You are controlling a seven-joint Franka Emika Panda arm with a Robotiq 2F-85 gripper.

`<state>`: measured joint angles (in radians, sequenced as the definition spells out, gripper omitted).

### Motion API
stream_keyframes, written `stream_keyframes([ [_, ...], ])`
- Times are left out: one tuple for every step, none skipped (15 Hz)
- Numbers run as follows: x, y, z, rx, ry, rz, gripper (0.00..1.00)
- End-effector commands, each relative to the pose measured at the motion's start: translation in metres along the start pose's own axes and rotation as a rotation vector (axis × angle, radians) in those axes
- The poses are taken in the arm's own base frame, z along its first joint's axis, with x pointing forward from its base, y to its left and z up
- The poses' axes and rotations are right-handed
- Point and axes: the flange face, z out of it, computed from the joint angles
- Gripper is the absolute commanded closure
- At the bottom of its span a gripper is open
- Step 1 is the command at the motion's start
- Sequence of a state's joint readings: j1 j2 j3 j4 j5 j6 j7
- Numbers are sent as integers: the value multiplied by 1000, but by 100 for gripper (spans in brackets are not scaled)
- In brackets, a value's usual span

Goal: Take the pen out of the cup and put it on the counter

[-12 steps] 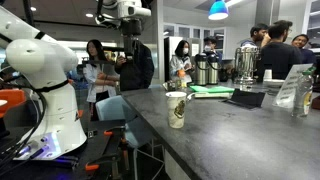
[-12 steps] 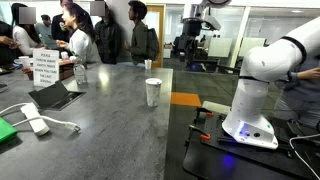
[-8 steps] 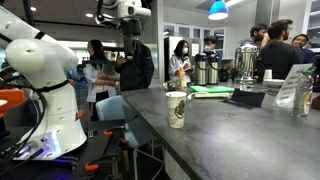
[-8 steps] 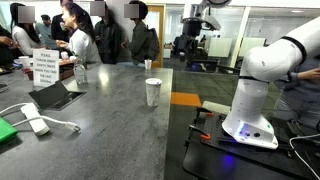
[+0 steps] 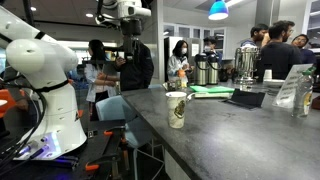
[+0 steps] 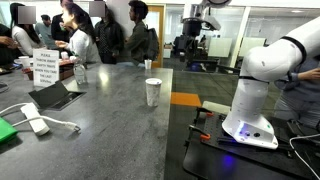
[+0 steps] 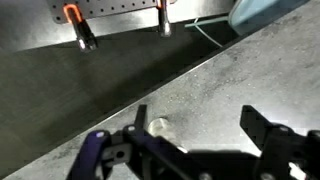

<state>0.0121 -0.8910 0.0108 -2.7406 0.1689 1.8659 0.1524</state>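
Note:
The cream-white cup with a dark emblem (image 5: 176,109) stands on the dark grey counter (image 5: 245,140) near its edge. It also shows in an exterior view (image 6: 153,92). My gripper (image 5: 130,38) hangs high above and well to the side of the cup, beyond the counter's edge, and shows at the top of an exterior view (image 6: 193,33). In the wrist view the gripper (image 7: 200,132) is open and empty, with the cup (image 7: 158,127) small and far below, beside one finger.
Metal urns (image 5: 245,62), a dark raised flap and green papers (image 5: 210,91) sit at the counter's far end. A sign (image 6: 45,66), a bottle (image 6: 80,72), a small white cup (image 6: 148,64) and a white cable (image 6: 36,124) lie on it. People stand behind.

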Motion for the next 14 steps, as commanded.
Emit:
stream_keyframes([
  [8,-1,0,-8,-14,-8,0],
  [14,-1,1,-24,-21,-8,0],
  [22,-1,3,-38,-40,-1,0],
  [30,-1,6,-58,-44,27,0],
  [40,-3,9,-67,-59,49,0],
  [51,-4,12,-94,-67,69,0],
  [62,-6,16,-116,-75,91,0],
  [74,-8,19,-139,-78,106,0],
  [85,-11,23,-146,-88,112,0],
  [96,-12,27,-160,-89,118,0],
  [106,-15,30,-164,-95,121,0],
  [116,-18,33,-152,-109,120,0],
  [124,-19,37,-157,-110,128,0],
  [131,-20,41,-140,-125,117,0],
])
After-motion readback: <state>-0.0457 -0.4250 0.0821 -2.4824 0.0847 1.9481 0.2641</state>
